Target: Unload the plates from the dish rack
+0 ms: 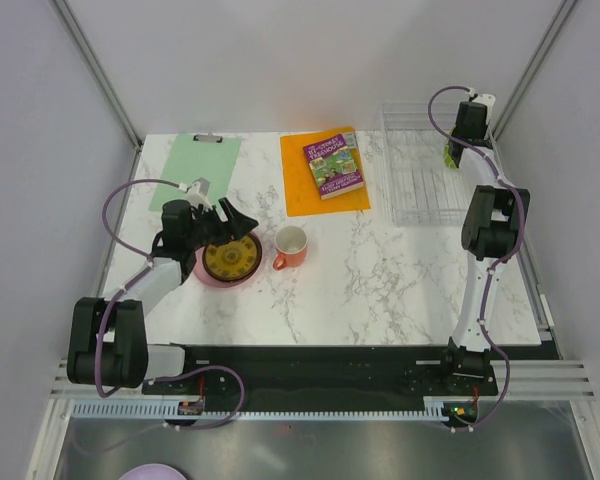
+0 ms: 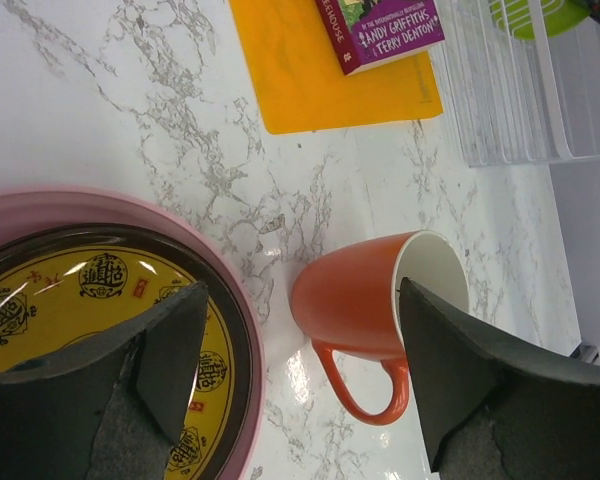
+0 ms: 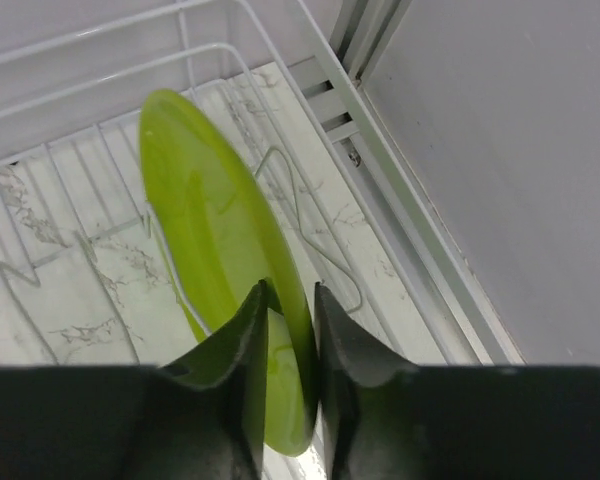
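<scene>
Lime green plate (image 3: 200, 220) stands on edge in the right gripper (image 3: 290, 292), whose jaws are narrowed onto its near rim and appear to touch both faces. Around and beyond the gripper lies the dish rack (image 3: 100, 35). Expect a rigid, light, glossy body — slippery, breakable — so grip deep on the rim.

The desk (image 1: 380, 280) is white marble with grey veins. On it, the mat (image 1: 305, 190) is plain orange and the book (image 1: 334, 165) has a purple cover with green and yellow artwork. The clipboard (image 1: 195, 170) is pale mint green. The pink plate (image 2: 100, 205) is plain. The patterned plate (image 2: 70, 300) is yellow with black round emblems and a dark brown rim. The mug (image 2: 355, 300) is orange outside and white inside. The lime green plate (image 3: 210, 240) is unpatterned. The dish rack (image 1: 420, 180) is clear and white. The left gripper (image 2: 300, 290) and the right gripper (image 3: 290, 300) are both black. The cables (image 1: 115, 200) are purple.
</scene>
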